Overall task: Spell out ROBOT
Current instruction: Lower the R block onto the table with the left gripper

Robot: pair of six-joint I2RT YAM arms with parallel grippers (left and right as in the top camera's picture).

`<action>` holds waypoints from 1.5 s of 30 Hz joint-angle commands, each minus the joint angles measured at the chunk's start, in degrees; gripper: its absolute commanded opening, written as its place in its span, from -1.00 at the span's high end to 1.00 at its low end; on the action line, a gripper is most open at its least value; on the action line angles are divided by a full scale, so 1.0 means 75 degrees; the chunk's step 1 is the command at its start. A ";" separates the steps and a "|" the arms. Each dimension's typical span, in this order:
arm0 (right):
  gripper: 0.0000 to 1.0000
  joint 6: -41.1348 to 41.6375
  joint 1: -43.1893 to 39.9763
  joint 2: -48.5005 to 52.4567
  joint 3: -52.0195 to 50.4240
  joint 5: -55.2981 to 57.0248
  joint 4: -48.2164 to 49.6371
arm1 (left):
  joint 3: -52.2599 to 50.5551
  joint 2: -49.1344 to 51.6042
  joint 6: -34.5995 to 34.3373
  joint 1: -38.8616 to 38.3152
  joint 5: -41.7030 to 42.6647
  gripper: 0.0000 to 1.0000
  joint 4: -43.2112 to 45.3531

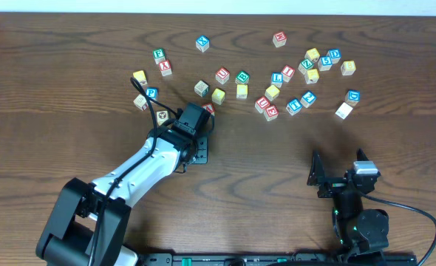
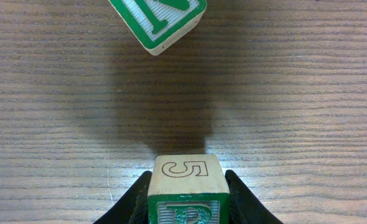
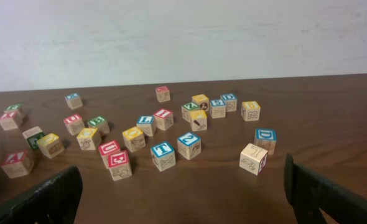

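Left tool (image 2: pixel 186 194) clamped on a block (image 2: pixel 186 176), "5" on top, green letter facing the camera, by the left cluster. Right tool (image 3: pixel 182 190) spread wide, empty. Other blocks (image 3: pixel 163 155) lie scattered across the far counter (image 3: pixel 333 137).

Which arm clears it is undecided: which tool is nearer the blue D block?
Right. The right tool sits robot-side of the blue D block; the left tool is far to its left.
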 commanded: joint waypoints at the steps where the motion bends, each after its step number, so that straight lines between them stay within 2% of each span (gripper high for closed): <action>1: -0.99 -0.0099 -0.0038 -0.0003 -0.0012 -0.0017 -0.0029 | -0.0070 0.0108 0.0020 -0.0017 -0.0102 0.84 0.0017; 26: -0.99 -0.0099 -0.0038 0.0012 -0.0012 -0.0017 -0.0029 | -0.0085 0.0134 0.0219 -0.0017 -0.0271 0.85 0.0187; 36: -0.99 -0.0099 -0.0038 0.0017 -0.0012 -0.0017 -0.0029 | -0.0085 0.0761 0.0216 -0.0017 -0.0265 0.85 0.0256; 45: -0.98 -0.0099 -0.0038 0.0041 -0.0012 -0.0017 -0.0029 | -0.0082 0.0787 0.0216 -0.0017 -0.0265 0.85 0.0353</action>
